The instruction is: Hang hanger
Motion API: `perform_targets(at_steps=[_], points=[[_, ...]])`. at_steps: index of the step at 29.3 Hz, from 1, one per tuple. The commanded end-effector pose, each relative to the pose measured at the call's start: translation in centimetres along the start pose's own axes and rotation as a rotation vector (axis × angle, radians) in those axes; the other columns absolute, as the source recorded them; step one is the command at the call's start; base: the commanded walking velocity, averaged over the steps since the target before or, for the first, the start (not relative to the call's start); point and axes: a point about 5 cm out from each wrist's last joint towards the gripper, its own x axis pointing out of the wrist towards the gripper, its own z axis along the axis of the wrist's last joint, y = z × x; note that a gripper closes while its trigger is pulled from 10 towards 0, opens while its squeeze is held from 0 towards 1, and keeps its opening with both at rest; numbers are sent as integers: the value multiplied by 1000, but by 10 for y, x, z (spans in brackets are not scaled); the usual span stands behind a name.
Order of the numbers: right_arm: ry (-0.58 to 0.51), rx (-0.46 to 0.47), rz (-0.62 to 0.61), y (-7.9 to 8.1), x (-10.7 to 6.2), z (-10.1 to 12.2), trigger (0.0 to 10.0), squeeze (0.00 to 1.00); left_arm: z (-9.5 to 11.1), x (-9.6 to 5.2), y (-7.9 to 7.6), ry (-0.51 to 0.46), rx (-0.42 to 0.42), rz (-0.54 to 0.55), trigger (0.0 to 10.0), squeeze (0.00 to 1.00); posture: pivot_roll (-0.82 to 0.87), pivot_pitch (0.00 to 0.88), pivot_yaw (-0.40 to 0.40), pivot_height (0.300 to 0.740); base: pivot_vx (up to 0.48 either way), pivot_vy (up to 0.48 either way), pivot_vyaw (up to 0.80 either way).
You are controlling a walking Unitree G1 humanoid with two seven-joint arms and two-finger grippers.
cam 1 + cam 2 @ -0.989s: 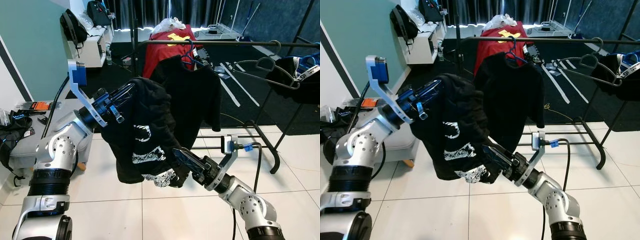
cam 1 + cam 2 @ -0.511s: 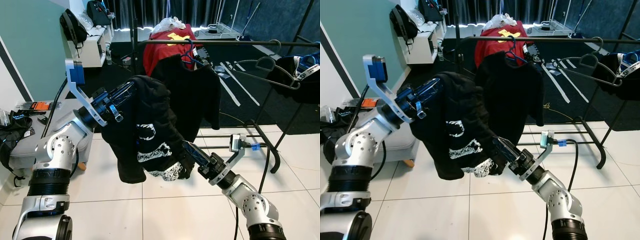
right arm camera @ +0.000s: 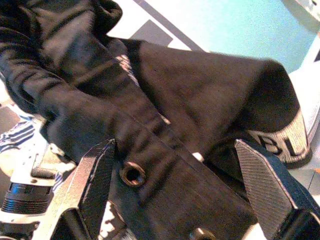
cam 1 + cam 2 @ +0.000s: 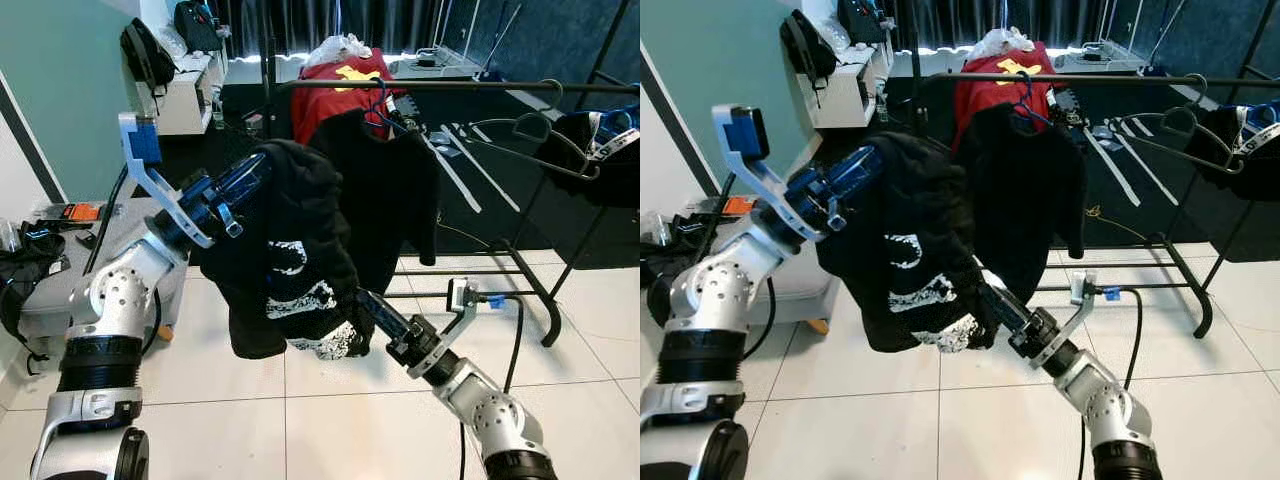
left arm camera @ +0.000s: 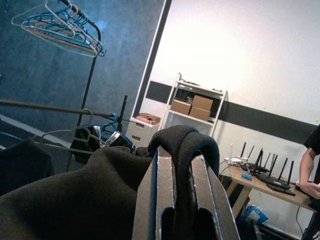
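One black garment with white print (image 4: 290,270) hangs bunched from the raised left gripper (image 4: 255,172), whose two fingers (image 5: 165,195) are pinched together with dark cloth pressed between them. The right gripper (image 4: 372,308) reaches up from the near right into the garment's lower hem, fingers (image 3: 97,185) spread wide with fabric lying across them. Behind, one black metal clothes rail (image 4: 470,87) carries one black shirt on a blue hanger (image 4: 385,190), a red garment (image 4: 335,85) and, at the far right, one empty hanger and a black garment on a blue hanger.

Left pincer (image 4: 258,168) raised, clamped; right pincer (image 4: 362,302) low, fingers spread.
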Motion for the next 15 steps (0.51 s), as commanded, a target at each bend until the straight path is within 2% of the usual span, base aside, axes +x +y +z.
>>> perform_targets(at_steps=[1, 3, 15], points=[[6, 29, -5, -2, -2, -6, 10000, 0, 10, 7, -6, -47, 14, -42, 10000, 0, -9, 0, 36, 740, 0, 0, 0], [19, 60, -13, -4, -2, -15, 10000, 0, 14, 10, -8, -80, -4, -56, 10000, 0, -6, 0, 36, 740, 0, 0, 0], [52, 69, 20, -2, 6, -24, 10000, 0, 14, 13, -10, -88, -20, -67, 10000, 0, -3, 0, 42, 740, 0, 0, 0]])
